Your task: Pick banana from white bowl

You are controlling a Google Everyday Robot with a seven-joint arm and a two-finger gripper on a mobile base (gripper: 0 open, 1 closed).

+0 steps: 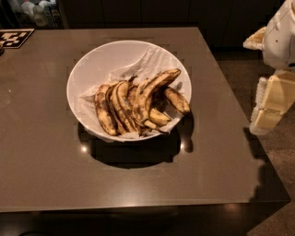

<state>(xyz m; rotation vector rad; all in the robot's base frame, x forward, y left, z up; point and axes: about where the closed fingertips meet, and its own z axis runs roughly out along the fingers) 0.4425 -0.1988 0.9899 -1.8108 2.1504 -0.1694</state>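
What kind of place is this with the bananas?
Likely a kitchen or office break area: a grey countertop, a white bowl of overripe bananas, dark cabinets behind. The robot's tool hangs beyond the counter's right edge.

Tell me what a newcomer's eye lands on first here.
The white bowl in the middle of the dark table is paper-lined and piled with overripe, brown-blotched bananas. The longest, arched banana lies on top. The gripper hangs beside the table's right edge, apart from the bowl.
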